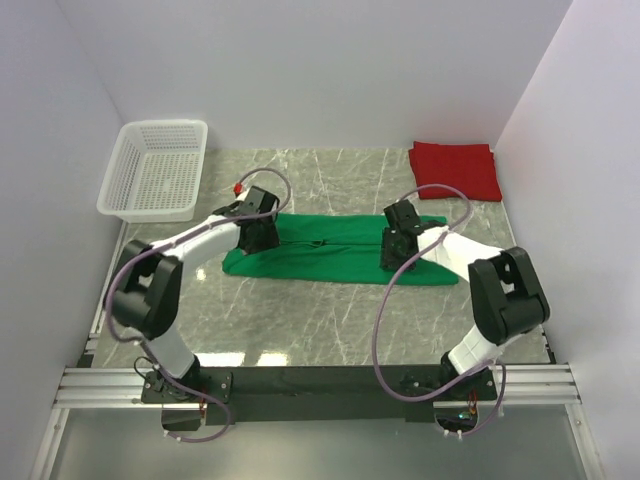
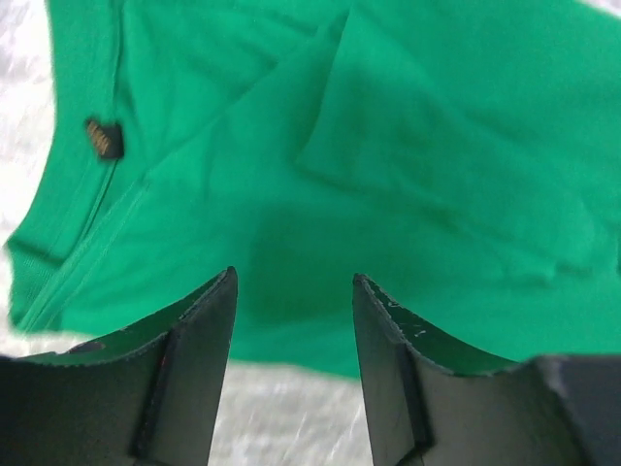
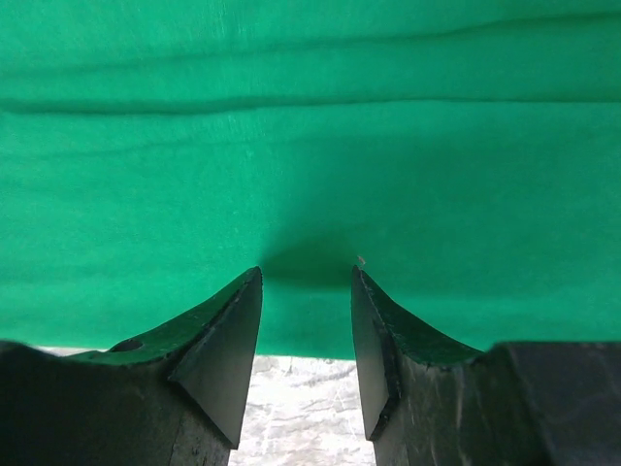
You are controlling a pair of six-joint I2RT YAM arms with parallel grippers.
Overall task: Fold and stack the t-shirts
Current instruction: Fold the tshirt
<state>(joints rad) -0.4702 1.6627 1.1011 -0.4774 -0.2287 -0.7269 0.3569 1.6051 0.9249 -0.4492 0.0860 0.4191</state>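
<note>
While the green t-shirt (image 1: 335, 258) lay as a long folded strip mid-table, the left gripper (image 2: 294, 282) and right gripper (image 3: 307, 277) hung over its near edge at either end, jaws parted and empty. The folded red t-shirt (image 1: 455, 168) sat well apart in the far right corner.

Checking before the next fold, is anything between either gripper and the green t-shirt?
Nothing visible. The left gripper and right gripper hang right over the green t-shirt, jaws apart, with only its cloth beneath them.
</note>
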